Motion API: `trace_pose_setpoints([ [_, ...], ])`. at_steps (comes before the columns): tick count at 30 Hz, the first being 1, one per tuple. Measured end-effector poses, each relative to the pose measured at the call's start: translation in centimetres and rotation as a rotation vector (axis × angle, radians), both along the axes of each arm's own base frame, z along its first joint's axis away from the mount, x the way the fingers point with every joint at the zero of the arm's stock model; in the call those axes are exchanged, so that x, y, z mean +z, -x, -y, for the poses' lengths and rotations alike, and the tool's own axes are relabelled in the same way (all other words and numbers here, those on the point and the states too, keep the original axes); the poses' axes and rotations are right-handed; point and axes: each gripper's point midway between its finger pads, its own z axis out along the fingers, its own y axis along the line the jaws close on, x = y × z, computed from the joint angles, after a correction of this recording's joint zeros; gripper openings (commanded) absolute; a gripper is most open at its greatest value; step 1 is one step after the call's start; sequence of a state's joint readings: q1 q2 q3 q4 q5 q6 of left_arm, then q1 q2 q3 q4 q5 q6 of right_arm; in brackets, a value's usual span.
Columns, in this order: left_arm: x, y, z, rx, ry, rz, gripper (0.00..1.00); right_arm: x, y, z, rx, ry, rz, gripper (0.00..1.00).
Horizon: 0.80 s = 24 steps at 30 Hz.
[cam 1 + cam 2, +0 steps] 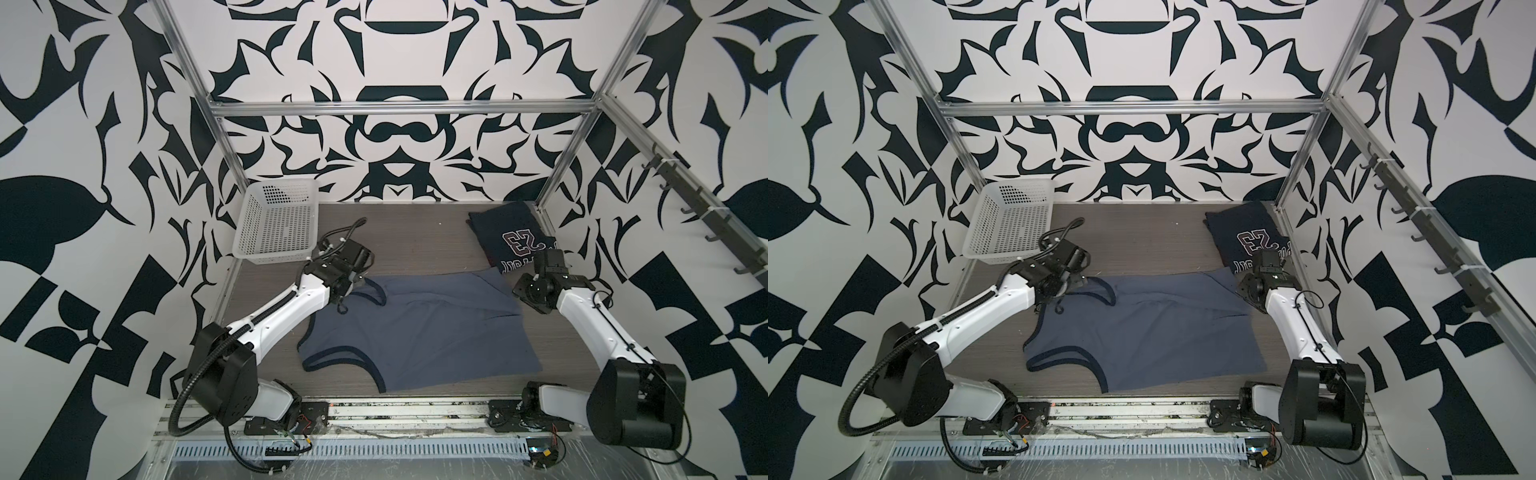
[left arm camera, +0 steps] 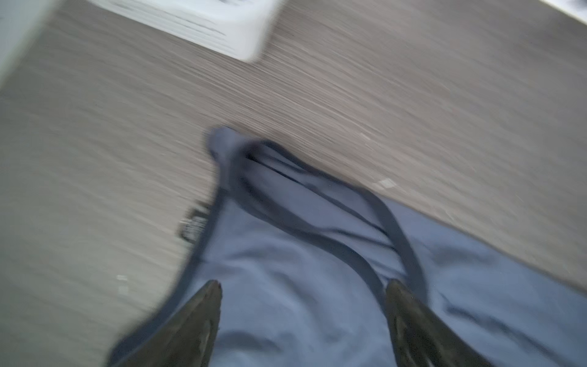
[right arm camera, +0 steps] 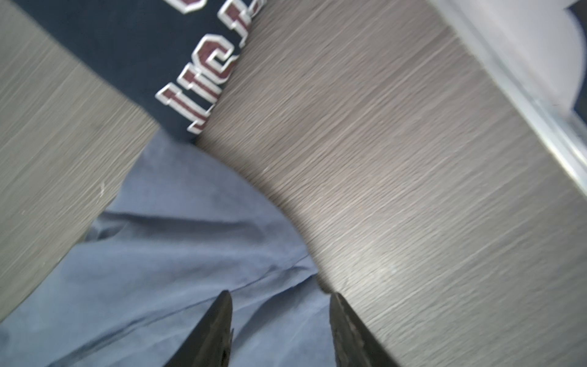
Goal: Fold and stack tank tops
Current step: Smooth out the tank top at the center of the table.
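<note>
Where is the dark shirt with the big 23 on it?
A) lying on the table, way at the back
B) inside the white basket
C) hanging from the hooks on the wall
A: the navy 23 top lies on the table in its far corner, while the white basket has no cloth in it.

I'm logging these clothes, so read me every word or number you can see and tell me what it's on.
"23": on the navy top, upside down in both top views.
Maroon lettering by the number: cut off by the fold, unreadable.
Small tag at the grey top: too blurred to read.
Nothing else.
</note>
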<state>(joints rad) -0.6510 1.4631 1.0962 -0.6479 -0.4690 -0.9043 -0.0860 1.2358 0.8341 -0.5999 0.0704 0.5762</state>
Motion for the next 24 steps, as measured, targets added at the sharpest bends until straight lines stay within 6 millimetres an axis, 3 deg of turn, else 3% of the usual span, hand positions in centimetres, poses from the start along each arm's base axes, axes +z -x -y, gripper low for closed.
trace_pose_setpoints([
  [3, -2.4, 0.5, 4.6, -0.118, 0.078, -0.067, 0.74, -0.4, 0.1, -0.6, 0.018, -0.014, -0.007, 0.54],
  [7, -5.9, 0.8, 8.3, -0.197, 0.117, -0.158, 0.69, -1.0, 0.4, -1.1, 0.032, -0.029, -0.016, 0.54],
  [12, -8.3, 1.2, 9.6, -0.221, 0.143, -0.226, 0.60, -1.4, 0.5, -1.4, 0.039, -0.040, -0.017, 0.54],
  [24, -9.7, 1.1, 10.8, -0.246, 0.177, -0.247, 0.36, -2.3, 0.5, -1.7, 0.044, -0.057, -0.028, 0.53],
])
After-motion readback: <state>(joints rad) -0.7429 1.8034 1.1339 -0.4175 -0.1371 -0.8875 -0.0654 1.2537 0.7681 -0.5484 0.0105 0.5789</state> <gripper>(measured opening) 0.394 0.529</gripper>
